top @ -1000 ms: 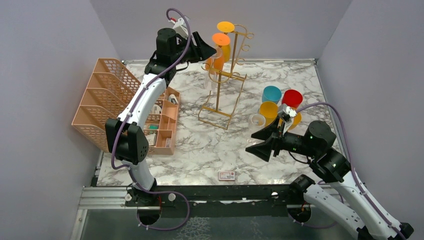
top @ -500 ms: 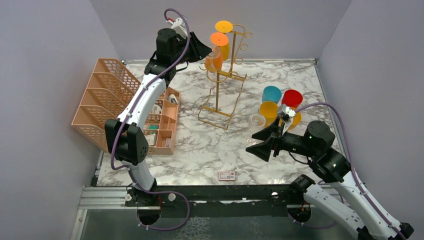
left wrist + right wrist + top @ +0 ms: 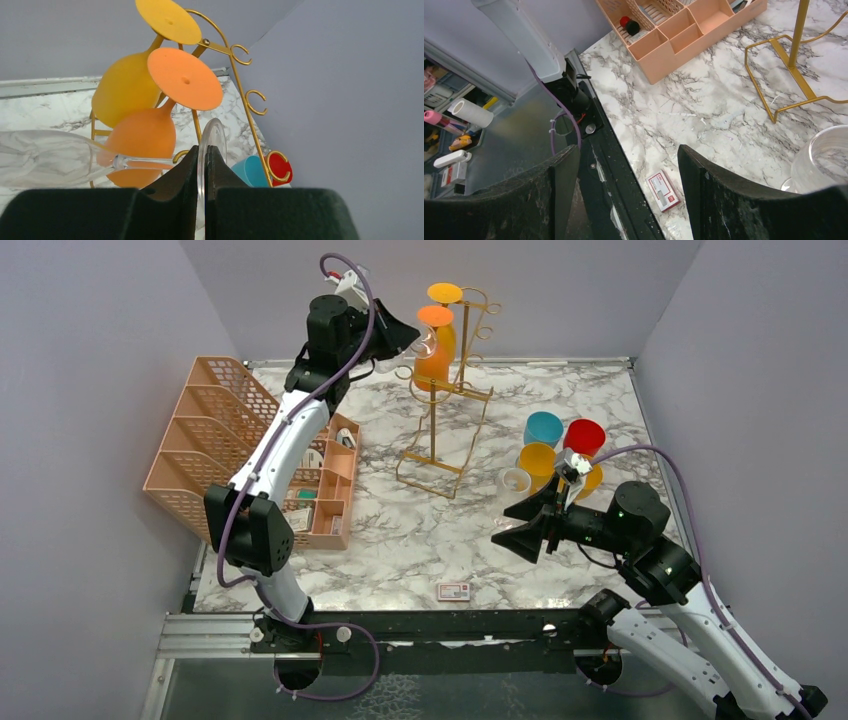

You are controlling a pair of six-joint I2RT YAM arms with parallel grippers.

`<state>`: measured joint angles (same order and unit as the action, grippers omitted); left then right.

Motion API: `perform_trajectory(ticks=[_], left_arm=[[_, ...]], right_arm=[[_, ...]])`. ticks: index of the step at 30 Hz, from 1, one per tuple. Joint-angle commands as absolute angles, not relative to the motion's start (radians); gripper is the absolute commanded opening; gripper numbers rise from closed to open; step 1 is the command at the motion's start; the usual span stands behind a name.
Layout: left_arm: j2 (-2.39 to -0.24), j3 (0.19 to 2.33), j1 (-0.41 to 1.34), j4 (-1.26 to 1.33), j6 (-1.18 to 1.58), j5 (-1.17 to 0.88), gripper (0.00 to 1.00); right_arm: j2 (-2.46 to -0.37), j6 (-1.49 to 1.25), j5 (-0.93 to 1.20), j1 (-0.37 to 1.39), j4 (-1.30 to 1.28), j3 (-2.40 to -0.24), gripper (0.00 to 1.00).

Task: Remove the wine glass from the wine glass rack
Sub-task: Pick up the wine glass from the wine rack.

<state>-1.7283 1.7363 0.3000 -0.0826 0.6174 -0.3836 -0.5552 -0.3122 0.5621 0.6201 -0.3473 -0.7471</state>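
The left gripper is pinched almost closed on the thin round foot of the clear wine glass. The glass lies sideways, bowl to the left, high beside the left of the gold wine glass rack at the far middle. An orange glass and a yellow glass hang on the rack, feet up. The right gripper hovers near right, fingers spread wide, holding nothing. The print on a red-and-white card by the near edge is too small to read.
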Motion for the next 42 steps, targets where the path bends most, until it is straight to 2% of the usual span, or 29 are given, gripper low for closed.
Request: perform_trajectory(ticks=[1,23,31,42], left_arm=[[-1.706,1.717,0.298,-0.080,0.647,-0.359,0.00],[-1.629,1.651,0.248,0.066,0.855,-0.364,0.00],[-1.628,1.640,0.244,0.071,0.850,-0.351,0.00],[-1.445,1.506,0.244,0.103,0.692,-0.086,0.00]], right_arm=[[-0.552,-0.302,0.534,0.621,-0.362,-0.772,0.74],[-0.554,-0.297,0.529,0.621,-0.372,-0.779,0.74],[-0.557,-0.299,0.526,0.621,-0.374,-0.780,0.74],[-0.556,-0.307,0.504,0.621,-0.368,-0.770,0.74]])
